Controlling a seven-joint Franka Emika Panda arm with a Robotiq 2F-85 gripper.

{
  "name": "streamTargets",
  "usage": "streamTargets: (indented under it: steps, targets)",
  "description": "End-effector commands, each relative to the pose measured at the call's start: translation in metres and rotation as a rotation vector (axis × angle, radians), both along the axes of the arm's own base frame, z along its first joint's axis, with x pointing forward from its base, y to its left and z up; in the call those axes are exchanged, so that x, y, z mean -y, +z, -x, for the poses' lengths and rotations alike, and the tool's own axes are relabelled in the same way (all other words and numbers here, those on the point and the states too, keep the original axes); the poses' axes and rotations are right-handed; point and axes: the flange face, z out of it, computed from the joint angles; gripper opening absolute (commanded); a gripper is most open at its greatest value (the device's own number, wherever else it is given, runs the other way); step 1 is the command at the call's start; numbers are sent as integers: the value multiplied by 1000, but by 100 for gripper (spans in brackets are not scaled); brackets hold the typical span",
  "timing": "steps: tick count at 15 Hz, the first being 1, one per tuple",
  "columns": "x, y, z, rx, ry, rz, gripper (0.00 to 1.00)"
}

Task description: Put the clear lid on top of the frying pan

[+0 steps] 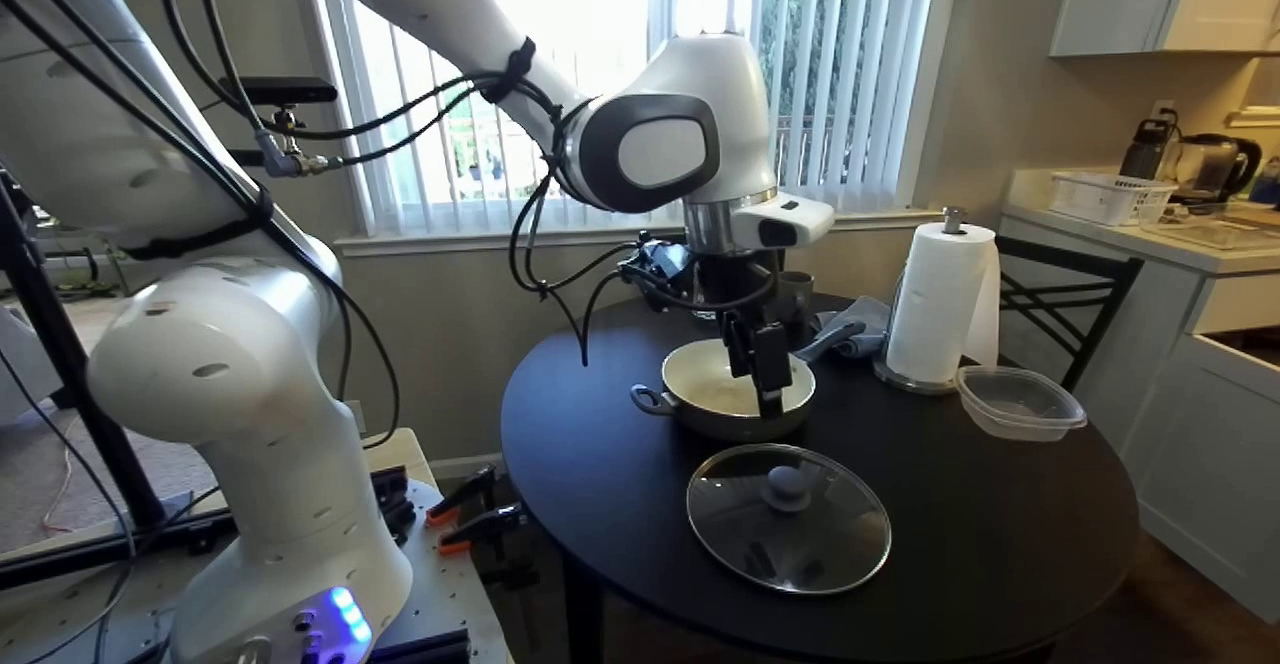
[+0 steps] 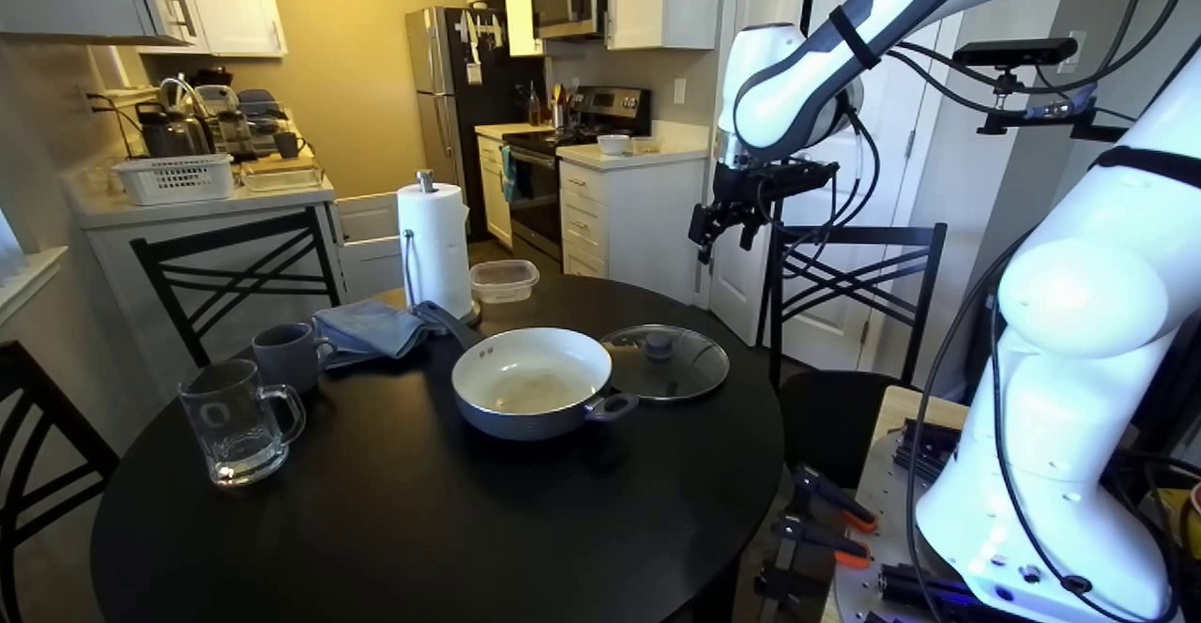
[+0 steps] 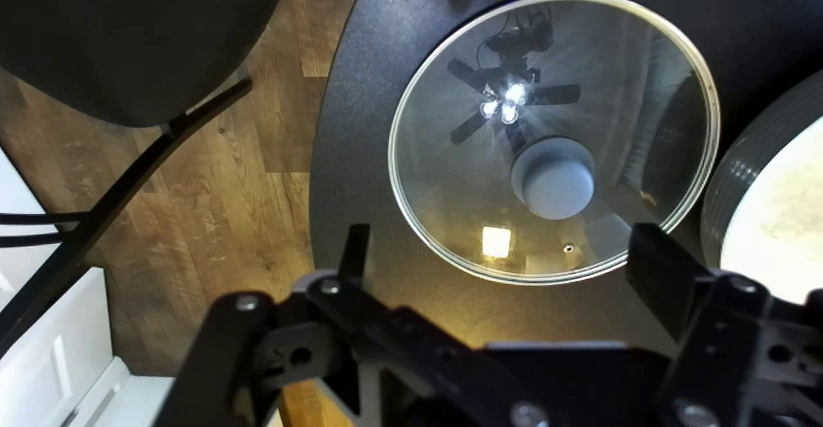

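Gripper (image 3: 501, 231): in the air, fingers (image 3: 662, 272) spread wide and nothing held between them.
Knob (image 3: 558, 186): grey, rounded, at the middle of the lid (image 1: 789, 544); the best place to take hold. Smooth and round, it may let the lid swivel or slip, so a low, centred pinch looks safer than nipping the top.
Lid: lies flat, knob up, on the table (image 2: 375, 529), just beside the pan (image 2: 532, 384) and not yet on it. Likely stiff, fairly weighty for its knob, slick and breakable; lift level, lower gently.
Metal rim (image 3: 393, 150): thin, a poor hold that would probably tip the lid.
Pan: upright, open, pale inside. Whether it touches the lid I cannot tell. Its wall stands higher than the lid, so going straight up before crossing seems wise.
Loop handle (image 2: 612, 407): juts from the pan, near the lid; could catch the rim on a low pass.
Long handle (image 2: 448, 325): points away toward the cloth (image 2: 368, 332).
Table edge (image 3: 321, 157): near the lid's outer side; a sideways shove could send it floorward.
Chair (image 3: 141, 41): black, its seat just beyond that edge.
Paper towels (image 1: 940, 304) and plastic tub (image 1: 1020, 404): farther off, out of the lid's likely path.
Glass mug (image 2: 239, 421) and grey mug (image 2: 286, 357): past the pan, on the side away from the lid; a risk only on overshoot.
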Motion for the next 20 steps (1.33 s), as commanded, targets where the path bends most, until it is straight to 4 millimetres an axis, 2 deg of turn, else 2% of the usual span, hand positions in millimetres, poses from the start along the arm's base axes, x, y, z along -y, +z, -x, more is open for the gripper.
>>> streamTargets:
  steps: [1,5,11,20]
  targets:
    - [-2,-25,-32,-29,43,-67,100]
    - [-3,-62,-63,-111,56,-97,100]
    - [13,-115,-96,-191,80,-106,100]
    - [8,-158,-140,-201,240,-224,100]
